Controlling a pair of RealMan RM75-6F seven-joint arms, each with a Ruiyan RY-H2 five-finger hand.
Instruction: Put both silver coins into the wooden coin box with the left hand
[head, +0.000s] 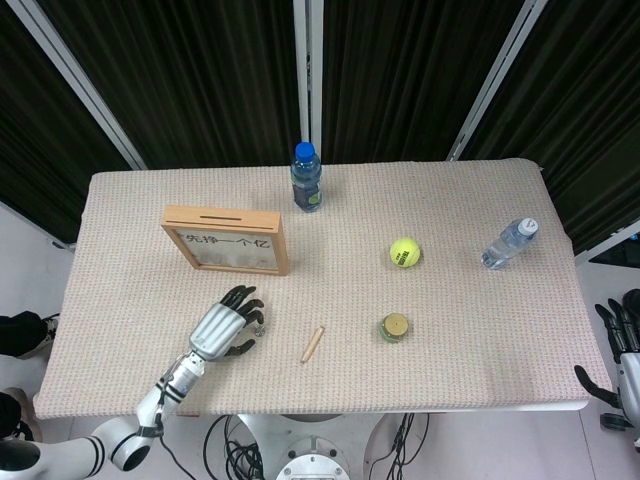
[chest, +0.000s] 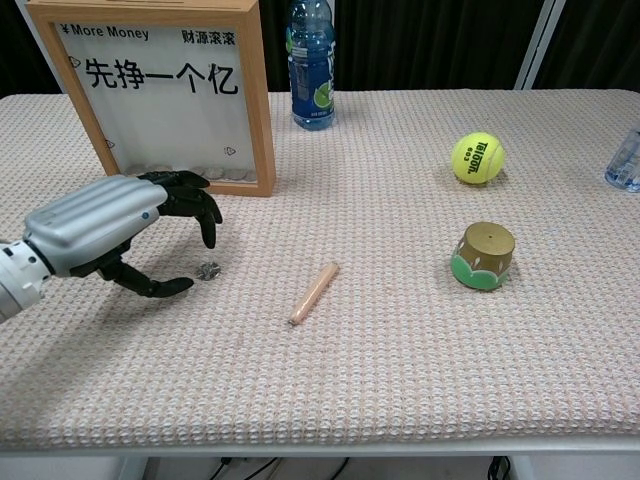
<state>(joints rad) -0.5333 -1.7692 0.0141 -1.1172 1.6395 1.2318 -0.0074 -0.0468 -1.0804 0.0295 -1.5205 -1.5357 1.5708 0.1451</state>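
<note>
My left hand (chest: 110, 225) hovers low over the table (chest: 400, 380), fingers apart and curved downward, holding nothing. The silver coin (chest: 208, 269) lies flat on the woven cloth, between my thumb tip and my fingertips (chest: 207, 222), at about 3 o'clock from the palm. I cannot tell whether any finger touches it. I see only this one loose coin; a row of coins already rests at the bottom of the wooden coin box (chest: 160, 95), which stands upright at 12 o'clock from the hand, its slot along the top edge. To pick cleanly, I judge I should lower thumb and fingertip onto opposite edges of the coin and close slowly, since a thin flat disc may slide on the weave. My right hand (head: 622, 350) hangs off the table's edge, fingers apart, holding nothing.
</note>
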